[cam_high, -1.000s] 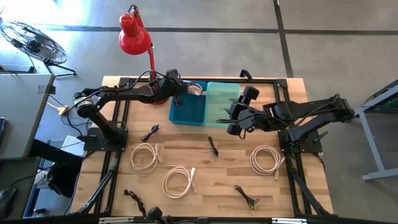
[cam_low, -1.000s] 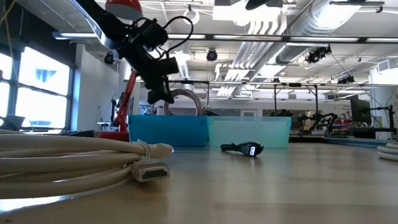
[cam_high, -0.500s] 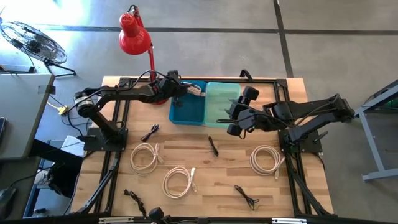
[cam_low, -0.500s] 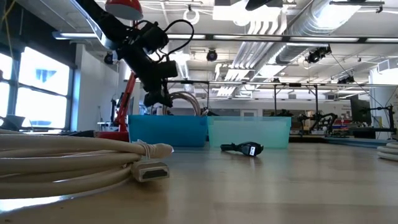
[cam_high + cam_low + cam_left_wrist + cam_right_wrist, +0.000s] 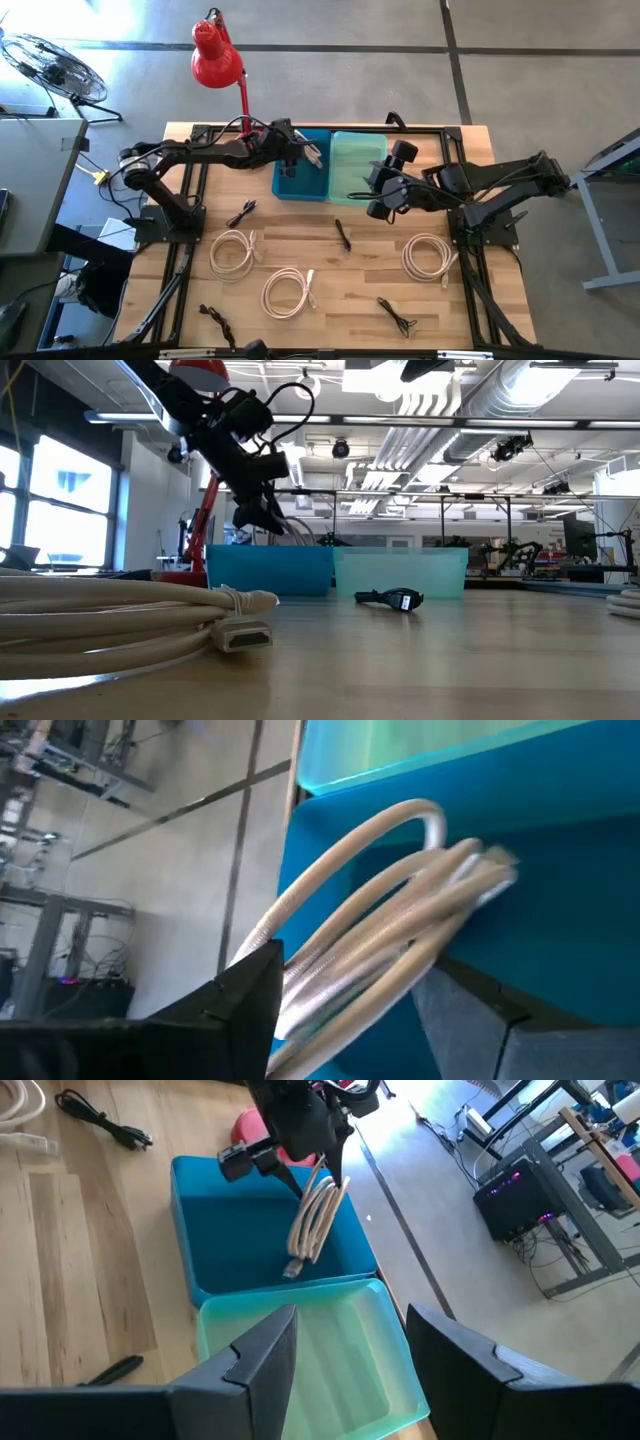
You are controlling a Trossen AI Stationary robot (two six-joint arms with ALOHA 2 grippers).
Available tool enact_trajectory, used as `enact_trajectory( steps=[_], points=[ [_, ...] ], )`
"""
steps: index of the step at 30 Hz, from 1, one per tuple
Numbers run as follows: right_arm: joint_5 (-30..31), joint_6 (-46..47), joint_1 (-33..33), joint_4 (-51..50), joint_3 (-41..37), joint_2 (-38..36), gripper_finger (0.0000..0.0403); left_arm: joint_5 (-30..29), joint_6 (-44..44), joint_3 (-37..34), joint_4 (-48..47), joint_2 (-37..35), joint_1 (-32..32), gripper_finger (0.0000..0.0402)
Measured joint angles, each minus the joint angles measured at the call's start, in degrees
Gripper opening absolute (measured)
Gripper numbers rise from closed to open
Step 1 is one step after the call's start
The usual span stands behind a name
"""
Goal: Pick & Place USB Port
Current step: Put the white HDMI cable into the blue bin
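USB cable [image 5: 315, 1220] hanging coiled over blue bin [image 5: 230, 1275], between my left gripper's [image 5: 300, 152] spread fingers; possibly slipping free, hard to judge. Right gripper [image 5: 378, 190] hovering fingers apart beside teal bin [image 5: 356, 165], holding nothing.

My left gripper [image 5: 298, 152] hangs over the deep-blue plastic bin [image 5: 303, 176], a pale coiled cable [image 5: 313, 153] at its fingertips. My right gripper [image 5: 372, 190] sits at the near edge of the light-green plastic bin [image 5: 356, 165] just beside it. Three more pale coils and several black cables lie on the wooden slatted table [image 5: 330, 280].
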Motion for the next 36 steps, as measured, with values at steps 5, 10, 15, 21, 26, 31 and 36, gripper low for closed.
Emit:
enact_trajectory(
  steps=[5,10,15,21,26,31,36],
  points=[
    [0.00,0.00,0.00,-0.43,0.00,0.00,0.0183,0.64,-1.07,-0.07,-4.11,-1.54,-1.05,0.0213],
    [0.00,-0.01,0.00,-0.78,0.00,0.00,0.0183,3.90,-3.44,-0.02,-8.02,-4.75,-3.16,0.0213],
    [-0.02,-0.02,-0.01,-1.11,0.00,0.00,0.0183,6.05,-3.66,0.00,-9.89,-8.56,-6.43,0.0213],
    [-0.04,1.30,-0.01,-3.02,0.00,0.00,0.0183,8.92,-5.99,0.04,-21.02,-15.23,-10.77,0.0214],
    [-0.02,2.08,0.00,-4.76,0.00,0.00,0.0183,10.19,-11.97,0.02,-35.71,-22.72,-15.13,0.0214],
    [-0.04,2.01,0.00,-4.59,0.00,0.00,0.0183,12.96,-19.31,0.02,-50.08,-28.06,-19.00,0.0214],
    [-0.03,1.99,-0.01,-4.35,0.00,0.00,0.0183,19.35,-30.21,-0.53,-61.54,-28.79,-23.95,0.0214]
  ],
)
